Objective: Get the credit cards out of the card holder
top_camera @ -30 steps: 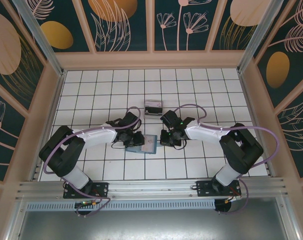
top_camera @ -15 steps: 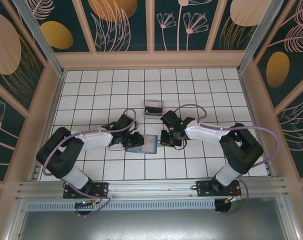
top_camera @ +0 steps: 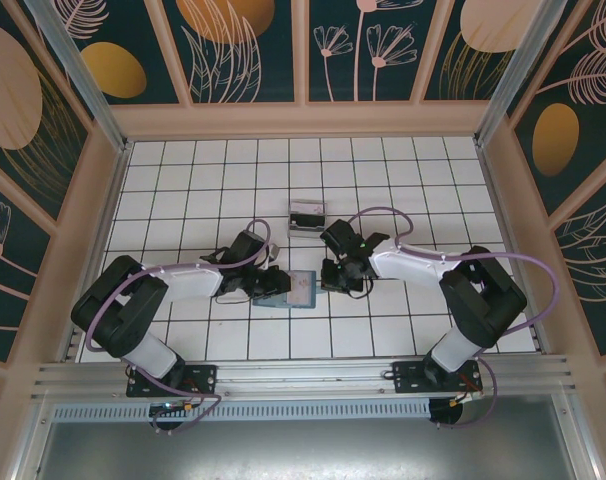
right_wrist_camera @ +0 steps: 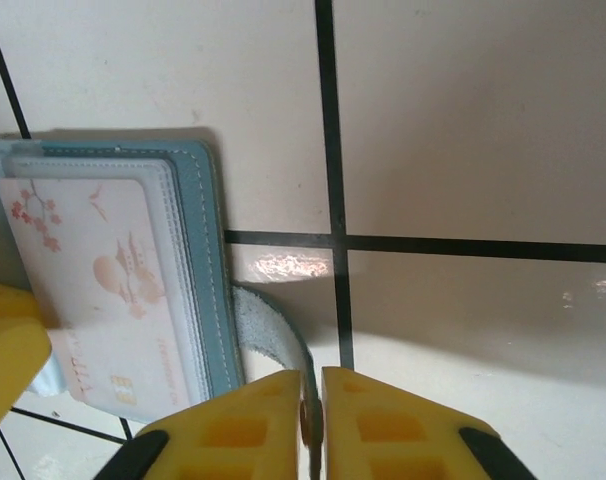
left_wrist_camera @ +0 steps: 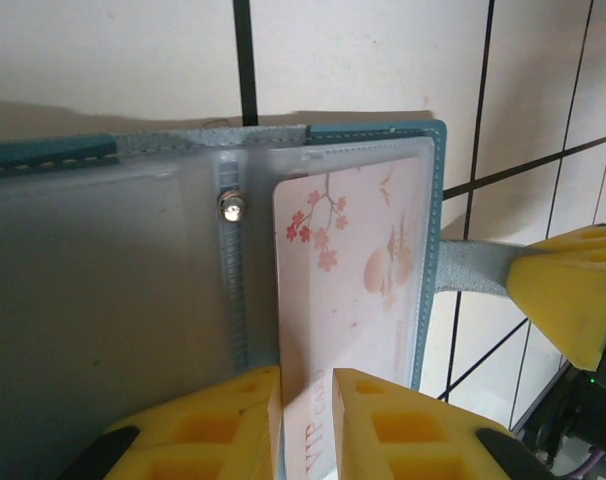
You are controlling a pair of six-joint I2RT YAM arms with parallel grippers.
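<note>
Table (top_camera: 183, 180) of white tiles with dark grid lines, fenced by patterned panels. Left arm (top_camera: 183, 278) and right arm (top_camera: 423, 268), both reaching inward from the 6 o'clock edge toward the middle. Card holder (top_camera: 291, 290), teal, lying open and flat near the table's centre, a little toward 6 o'clock, with clear plastic sleeves inside a stitched border. Clear box (top_camera: 306, 214) at 12 o'clock of the card holder, near but apart. Credit card (left_wrist_camera: 353, 260), pale pink with blossom print, on the panel at 3 o'clock of the spine in the left wrist view; whether inside the sleeve or on top of it, not clear. Left gripper (left_wrist_camera: 305, 400) at 9 o'clock of the card holder in the top view, yellow pads narrowed onto the near end of the credit card. Right gripper (right_wrist_camera: 311, 400) at 3 o'clock of the card holder, jaws almost together, pinching the tip of the strap (right_wrist_camera: 273, 330), a grey tab curving out from the holder's outer edge. Snap (left_wrist_camera: 230, 207), small and metallic, on the spine between the two panels.
</note>
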